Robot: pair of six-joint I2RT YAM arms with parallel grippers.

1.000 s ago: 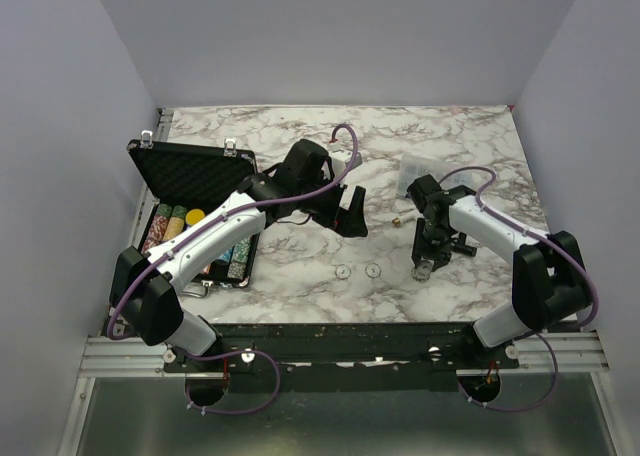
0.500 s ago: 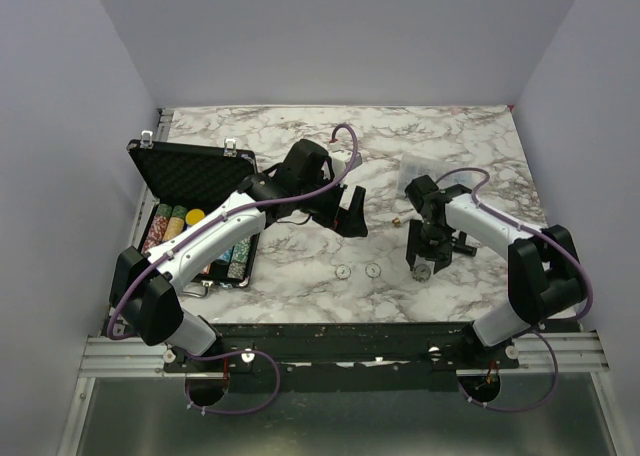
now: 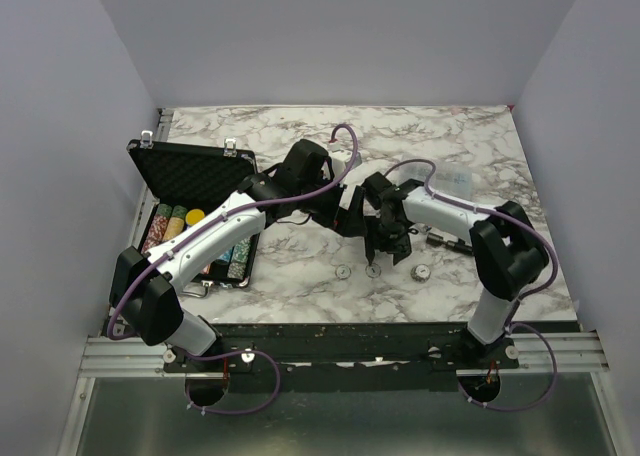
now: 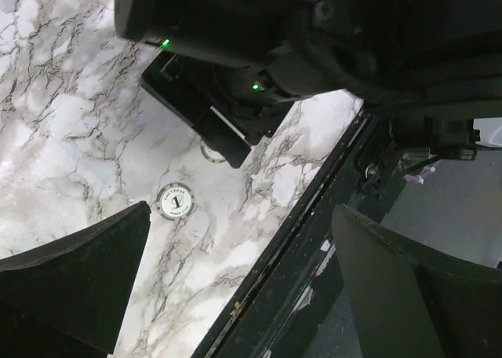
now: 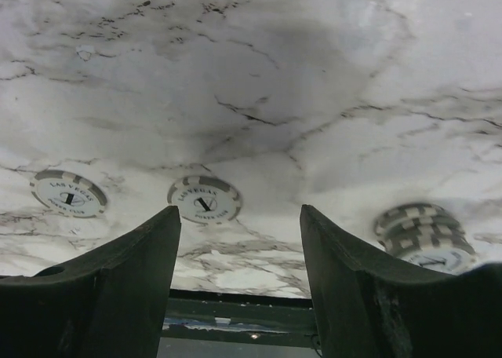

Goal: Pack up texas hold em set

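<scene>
Black fingers of the right gripper (image 5: pixel 237 210) stand spread apart, nothing between them; they point down just above the marble table (image 5: pixel 235 75); the middle chip (image 5: pixel 204 199), white with a "1", lies in line with the gap; the left chip (image 5: pixel 68 193), same kind, lies off to one side; a short stack of chips (image 5: pixel 423 234) lies to the other; all three apart from each other, near the table's front edge. Left gripper (image 4: pixel 241 210): fingers wide apart, empty; hangs above the table just beside the right wrist. Black case (image 3: pixel 195 171) lies open at the table's far left, lid up; rows of coloured chips (image 3: pixel 163 226) inside, well apart from the loose ones. Clear plastic box (image 3: pixel 455 180) sits behind the right arm.
</scene>
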